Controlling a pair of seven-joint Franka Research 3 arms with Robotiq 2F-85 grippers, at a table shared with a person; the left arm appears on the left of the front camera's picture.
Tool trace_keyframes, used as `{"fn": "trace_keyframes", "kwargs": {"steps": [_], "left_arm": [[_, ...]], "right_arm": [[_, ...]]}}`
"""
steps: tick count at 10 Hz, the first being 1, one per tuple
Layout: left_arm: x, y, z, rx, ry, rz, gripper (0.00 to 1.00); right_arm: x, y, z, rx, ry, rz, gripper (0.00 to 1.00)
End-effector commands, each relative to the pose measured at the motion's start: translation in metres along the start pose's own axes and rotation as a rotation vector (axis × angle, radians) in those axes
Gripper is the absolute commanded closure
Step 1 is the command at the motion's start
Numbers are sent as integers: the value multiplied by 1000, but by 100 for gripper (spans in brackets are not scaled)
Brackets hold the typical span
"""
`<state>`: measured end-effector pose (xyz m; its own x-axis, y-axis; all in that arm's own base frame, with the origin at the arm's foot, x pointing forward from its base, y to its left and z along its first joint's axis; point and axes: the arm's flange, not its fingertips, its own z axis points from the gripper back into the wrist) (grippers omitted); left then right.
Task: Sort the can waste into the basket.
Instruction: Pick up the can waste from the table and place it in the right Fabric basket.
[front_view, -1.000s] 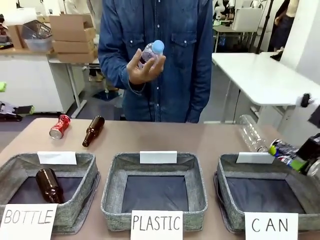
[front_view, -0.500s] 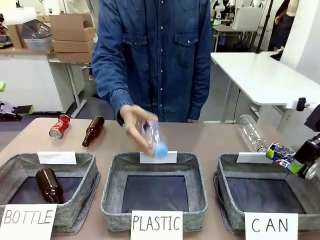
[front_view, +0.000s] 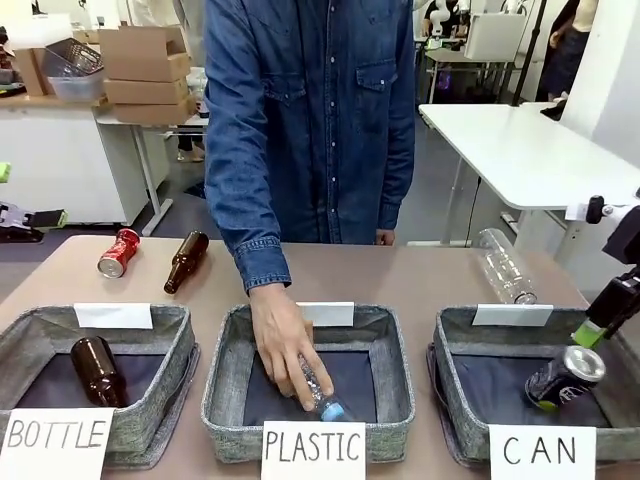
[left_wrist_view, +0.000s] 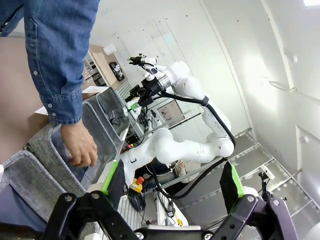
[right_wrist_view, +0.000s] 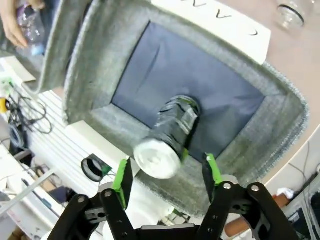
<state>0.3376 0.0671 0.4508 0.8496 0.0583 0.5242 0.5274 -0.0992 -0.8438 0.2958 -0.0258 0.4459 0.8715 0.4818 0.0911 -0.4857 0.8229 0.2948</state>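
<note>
The dark can (front_view: 565, 378) lies tilted inside the grey basket (front_view: 455, 340) signed "CAN", silver end up, with nothing holding it. My right gripper (front_view: 597, 322) hangs just above it at the basket's right edge. In the right wrist view the fingers (right_wrist_view: 122, 179) stand apart on either side of the can (right_wrist_view: 170, 131) without touching it, over the basket's (right_wrist_view: 100, 70) dark bottom. The red can (front_view: 119, 252) lies on the table at the far left. My left gripper (left_wrist_view: 172, 179) is open and holds nothing.
A person's hand (front_view: 280, 335) reaches into the middle "PLASTIC" basket (front_view: 228, 390) with a clear bottle (front_view: 322, 393). A brown bottle (front_view: 186, 261) lies beside the red can; another (front_view: 97, 368) is in the "BOTTLE" basket. A clear bottle (front_view: 503, 265) lies behind the CAN basket.
My right gripper has opened and the dark can has dropped from it into the CAN basket. The person's hand has lowered the clear bottle into the PLASTIC basket.
</note>
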Motion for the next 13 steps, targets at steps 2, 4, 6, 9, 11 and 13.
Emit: {"fn": "trace_keyframes", "kwargs": {"steps": [2, 4, 6, 9, 11, 13], "left_arm": [[0, -2, -2, -19, -12, -22, 0], [0, -2, -2, -19, -12, -22, 0], [0, -2, -2, -19, -12, -22, 0], [0, -2, -2, -19, -12, -22, 0], [0, -2, -2, -19, -12, -22, 0], [0, -2, -2, -19, -12, -22, 0]], "right_arm": [[-4, 0, -13, -10, -13, 29, 0], [-2, -1, -12, 6, -19, 28, 0], [5, 5, 0, 175, -163, 80, 0], [20, 21, 42, 1094, -601, 125, 0], [25, 11, 49, 1429, -682, -12, 0], [30, -2, 45, 1584, -757, -112, 0]]}}
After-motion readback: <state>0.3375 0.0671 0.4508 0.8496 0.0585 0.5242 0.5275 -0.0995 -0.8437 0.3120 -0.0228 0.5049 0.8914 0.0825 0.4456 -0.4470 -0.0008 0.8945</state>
